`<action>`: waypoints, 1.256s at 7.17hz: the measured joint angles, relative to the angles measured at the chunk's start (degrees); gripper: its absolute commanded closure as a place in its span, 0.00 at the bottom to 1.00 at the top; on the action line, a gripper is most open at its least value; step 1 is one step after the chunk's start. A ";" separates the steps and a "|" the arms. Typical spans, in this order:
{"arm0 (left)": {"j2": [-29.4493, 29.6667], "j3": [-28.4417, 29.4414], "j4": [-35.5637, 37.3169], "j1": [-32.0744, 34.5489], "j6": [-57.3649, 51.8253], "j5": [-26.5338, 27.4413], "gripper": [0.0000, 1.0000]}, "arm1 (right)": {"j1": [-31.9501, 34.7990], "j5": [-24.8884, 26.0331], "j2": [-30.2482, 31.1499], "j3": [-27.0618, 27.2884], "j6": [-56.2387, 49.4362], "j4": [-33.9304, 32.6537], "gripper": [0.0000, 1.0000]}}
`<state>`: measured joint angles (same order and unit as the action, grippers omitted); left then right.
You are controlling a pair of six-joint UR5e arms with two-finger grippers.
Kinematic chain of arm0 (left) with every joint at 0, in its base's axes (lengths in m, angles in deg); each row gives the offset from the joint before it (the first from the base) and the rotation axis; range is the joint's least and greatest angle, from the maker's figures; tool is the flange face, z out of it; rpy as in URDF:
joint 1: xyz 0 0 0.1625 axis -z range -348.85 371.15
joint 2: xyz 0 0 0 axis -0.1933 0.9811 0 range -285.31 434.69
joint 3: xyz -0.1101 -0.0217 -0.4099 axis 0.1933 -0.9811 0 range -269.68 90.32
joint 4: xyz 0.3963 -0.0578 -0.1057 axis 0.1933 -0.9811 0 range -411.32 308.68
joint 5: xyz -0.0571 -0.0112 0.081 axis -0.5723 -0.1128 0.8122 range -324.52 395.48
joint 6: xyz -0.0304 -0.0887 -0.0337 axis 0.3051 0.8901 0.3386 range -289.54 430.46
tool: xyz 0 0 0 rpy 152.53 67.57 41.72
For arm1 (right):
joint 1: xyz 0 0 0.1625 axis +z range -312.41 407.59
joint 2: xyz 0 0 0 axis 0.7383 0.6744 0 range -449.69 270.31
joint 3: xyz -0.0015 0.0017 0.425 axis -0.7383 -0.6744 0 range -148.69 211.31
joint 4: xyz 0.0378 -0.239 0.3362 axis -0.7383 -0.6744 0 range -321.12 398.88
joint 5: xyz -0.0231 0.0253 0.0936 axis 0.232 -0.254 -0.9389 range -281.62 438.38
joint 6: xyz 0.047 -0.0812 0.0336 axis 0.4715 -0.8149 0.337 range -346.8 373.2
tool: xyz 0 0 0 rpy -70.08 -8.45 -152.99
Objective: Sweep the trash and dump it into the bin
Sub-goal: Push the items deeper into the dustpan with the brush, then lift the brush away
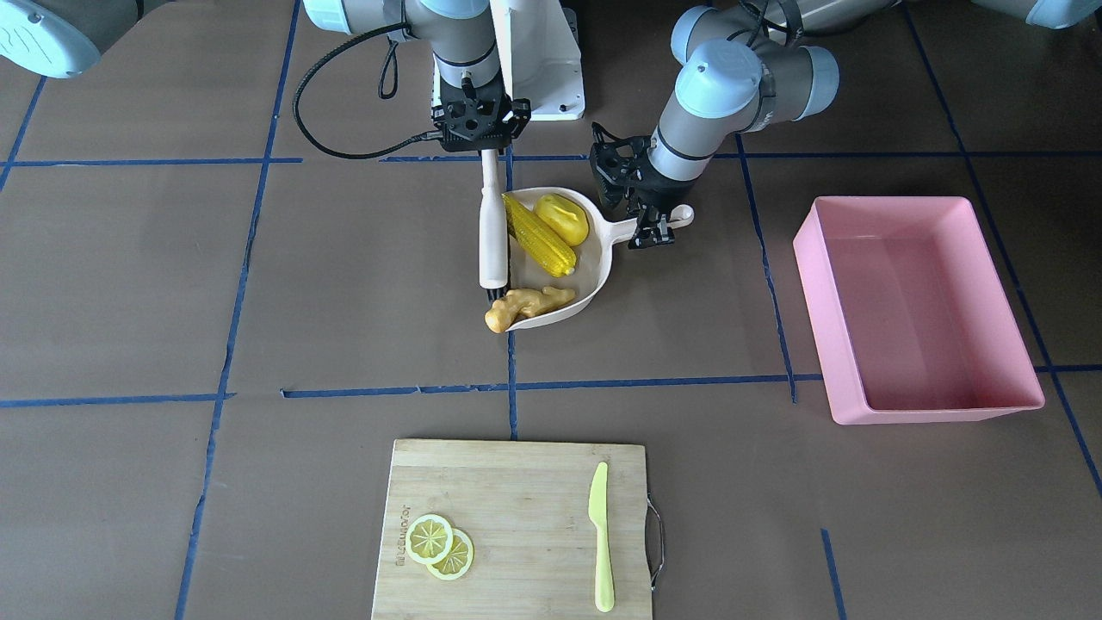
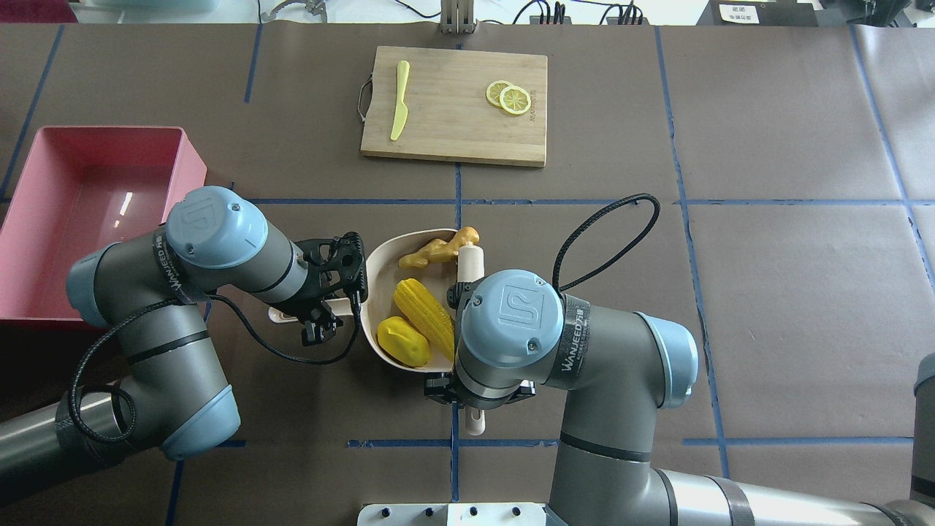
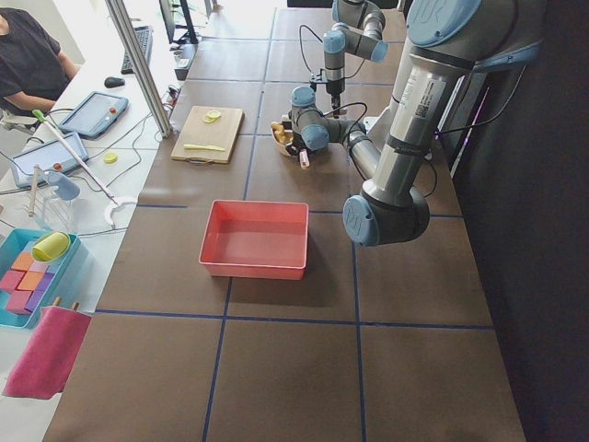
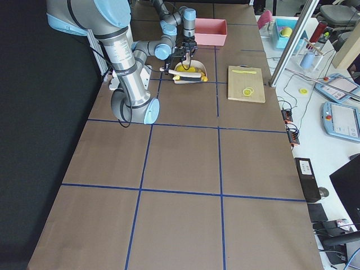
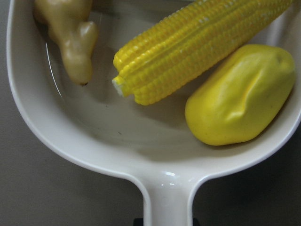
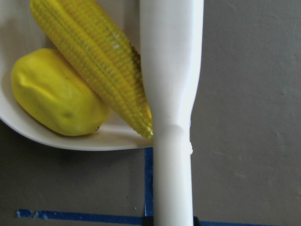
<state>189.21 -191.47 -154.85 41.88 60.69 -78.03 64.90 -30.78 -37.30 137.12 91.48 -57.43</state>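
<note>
Overhead exterior is showing you the corn cob and the potato lump lying deep in the dustpan, while the ginger root is hanging over its lip. The left claw is gripping the dustpan's handle, closed tight; the right claw is pinching the brush by its shaft. The pink bin is sitting well apart, on the robot's left. These toys are probably behaving as light, hard, slick plastic (the cob rolling readily), so you're best carrying by the handle, level. The arm sleeve is reading something like WANJEED; the cutting board stamp is proving too small to read.
</note>
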 measured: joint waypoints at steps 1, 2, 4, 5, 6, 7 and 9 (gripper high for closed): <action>0.00 -0.04 0.00 -0.11 0.55 0.03 0.92 | 0.00 0.00 -1.00 -0.96 0.18 0.04 1.00; 0.03 -0.06 0.00 -0.23 0.83 0.04 0.92 | 0.00 -0.02 -2.64 -2.74 0.25 0.04 1.00; 0.02 -0.04 0.00 -0.30 0.97 0.05 0.92 | 0.20 -0.46 -4.47 -4.71 0.25 -0.05 1.00; 0.03 -0.04 0.00 -0.32 0.98 0.05 0.92 | 0.75 -1.38 -4.48 -4.71 0.15 -0.16 1.00; 0.04 -0.01 0.00 -0.32 0.98 0.05 0.92 | 1.31 -2.44 -4.38 -4.44 0.08 -0.31 1.00; 0.03 -0.02 0.00 -0.32 1.01 0.05 0.93 | 1.60 -2.97 -4.14 -3.58 0.07 -0.80 1.00; -0.02 -0.15 -0.02 -0.32 1.19 0.04 0.96 | 1.73 -3.28 -3.47 -0.70 0.11 -3.58 1.00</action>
<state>189.19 -191.62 -154.87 41.56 61.88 -77.99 66.63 -34.05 -40.77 136.42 91.59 -61.01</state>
